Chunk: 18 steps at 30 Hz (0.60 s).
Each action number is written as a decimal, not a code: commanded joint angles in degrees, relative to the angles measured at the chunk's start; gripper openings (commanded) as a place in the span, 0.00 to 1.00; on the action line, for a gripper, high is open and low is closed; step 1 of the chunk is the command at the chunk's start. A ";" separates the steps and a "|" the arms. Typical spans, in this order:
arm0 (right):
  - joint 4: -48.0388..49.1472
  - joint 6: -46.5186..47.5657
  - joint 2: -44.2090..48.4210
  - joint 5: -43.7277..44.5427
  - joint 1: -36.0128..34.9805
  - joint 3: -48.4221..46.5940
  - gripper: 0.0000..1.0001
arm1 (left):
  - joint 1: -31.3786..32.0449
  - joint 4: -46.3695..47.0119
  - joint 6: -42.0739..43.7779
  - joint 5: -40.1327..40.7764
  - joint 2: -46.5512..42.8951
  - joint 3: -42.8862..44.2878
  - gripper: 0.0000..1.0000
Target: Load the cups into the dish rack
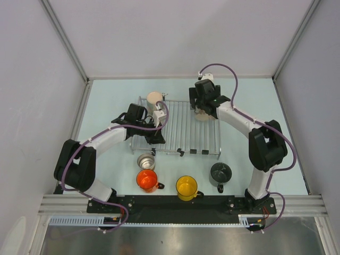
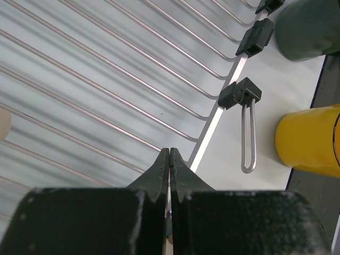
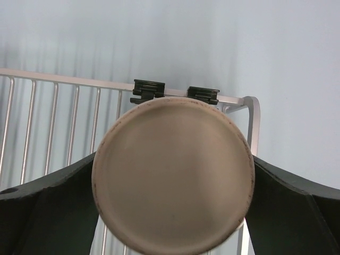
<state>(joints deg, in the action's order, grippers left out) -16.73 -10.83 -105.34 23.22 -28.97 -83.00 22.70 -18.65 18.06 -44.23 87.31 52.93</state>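
The dish rack (image 1: 180,127) lies mid-table. One beige mug (image 1: 154,97) stands at its far left corner. A second beige mug (image 3: 172,175) stands bottom-up at the rack's far right corner (image 3: 249,106), and my right gripper (image 3: 172,159) is open, a finger (image 3: 48,207) on each side of it. My left gripper (image 2: 169,153) is shut on nothing, above the rack wires (image 2: 106,79) near the front edge. In front of the rack stand the steel cup (image 1: 145,161), orange mug (image 1: 147,179), yellow mug (image 1: 187,186) and dark grey mug (image 1: 220,172).
Black clips (image 2: 240,93) sit along the rack's front rail, with a wire loop (image 2: 247,138) sticking out toward the yellow mug (image 2: 311,141). Grey walls close in the table on the left, right and far sides. The arm bases stand on the black rail (image 1: 175,204) at the near edge.
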 commanded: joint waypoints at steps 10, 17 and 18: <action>0.30 0.11 15.85 2.35 -0.21 -2.08 1.00 | -0.46 -0.06 1.01 -2.62 0.67 2.09 0.01; 3.54 2.21 30.59 6.03 -11.34 5.91 1.00 | -1.34 -0.15 -0.65 0.10 -3.01 2.44 0.00; 3.29 3.70 32.02 8.05 -14.68 8.18 1.00 | -1.43 -1.02 -1.01 1.32 -5.11 2.88 0.01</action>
<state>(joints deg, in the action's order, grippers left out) -16.60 -10.39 -82.35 26.70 -33.67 -79.57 22.48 -19.09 17.98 -43.99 87.53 52.95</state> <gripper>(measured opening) 0.995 0.009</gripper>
